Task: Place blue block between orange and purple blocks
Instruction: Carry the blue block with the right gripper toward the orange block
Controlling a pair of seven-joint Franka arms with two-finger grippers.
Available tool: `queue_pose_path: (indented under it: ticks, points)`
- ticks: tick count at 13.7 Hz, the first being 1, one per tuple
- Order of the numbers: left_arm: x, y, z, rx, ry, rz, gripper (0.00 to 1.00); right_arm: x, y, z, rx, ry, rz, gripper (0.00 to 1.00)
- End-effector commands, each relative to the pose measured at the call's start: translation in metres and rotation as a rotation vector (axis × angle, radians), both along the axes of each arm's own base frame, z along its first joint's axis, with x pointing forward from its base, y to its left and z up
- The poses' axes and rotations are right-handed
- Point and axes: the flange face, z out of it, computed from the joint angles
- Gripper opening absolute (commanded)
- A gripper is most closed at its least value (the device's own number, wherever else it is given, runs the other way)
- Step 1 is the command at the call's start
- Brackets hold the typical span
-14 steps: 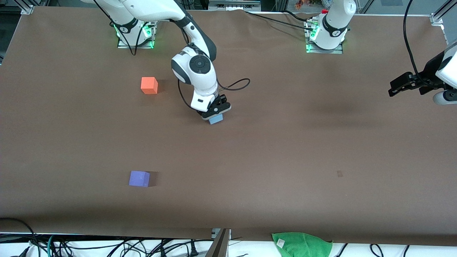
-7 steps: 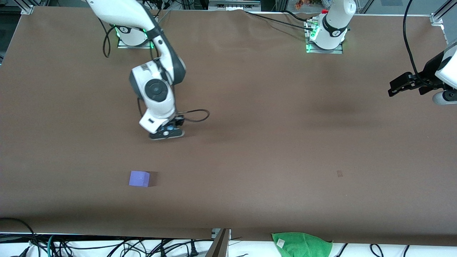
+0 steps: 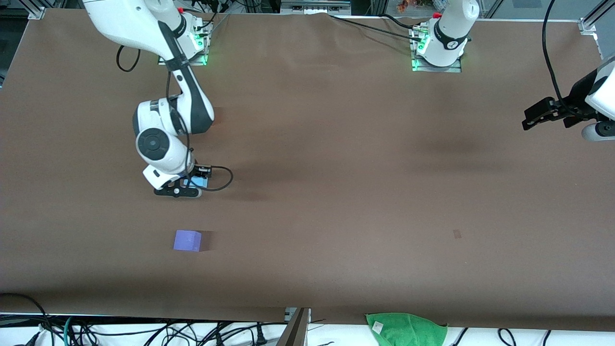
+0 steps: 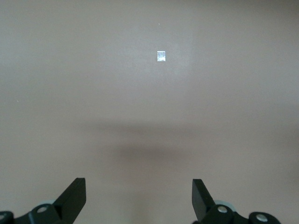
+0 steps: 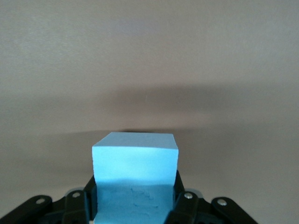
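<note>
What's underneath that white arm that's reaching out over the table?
Under the right arm, its gripper is shut on the blue block, over bare table, with the purple block nearer the camera. The arm covers the table beneath its elbow, so no orange block shows.

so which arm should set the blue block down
Right. Its tool is shut on the blue block, over the table just above the purple block. The left tool waits open at the table's left arm end, holding nothing.

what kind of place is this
Most likely a robotics lab: two arms bolted to a brown-covered table, the right gripper holding a blue block, the left gripper waiting, loose cables along the edge.
</note>
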Motion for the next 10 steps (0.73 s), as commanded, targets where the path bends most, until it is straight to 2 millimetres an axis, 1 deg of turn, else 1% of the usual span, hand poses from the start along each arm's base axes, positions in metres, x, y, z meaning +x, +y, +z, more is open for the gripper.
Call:
queue_pose_path:
  ticks: [1,3,6,10]
  points:
    - [0.004,-0.001,0.003,-0.028,0.004,-0.018,1.0,-0.009,-0.005,0.002,0.038,0.011,-0.012,0.25]
    - [0.004,-0.001,0.003,-0.026,0.004,-0.018,1.0,-0.01,-0.009,-0.003,0.053,0.005,0.014,0.25]
    - [0.004,-0.001,0.003,-0.026,0.004,-0.018,1.0,-0.009,-0.026,-0.009,0.097,0.003,0.021,0.25]
    - [0.004,-0.001,0.003,-0.026,0.004,-0.018,1.0,-0.016,-0.035,-0.023,0.11,-0.012,0.029,0.25]
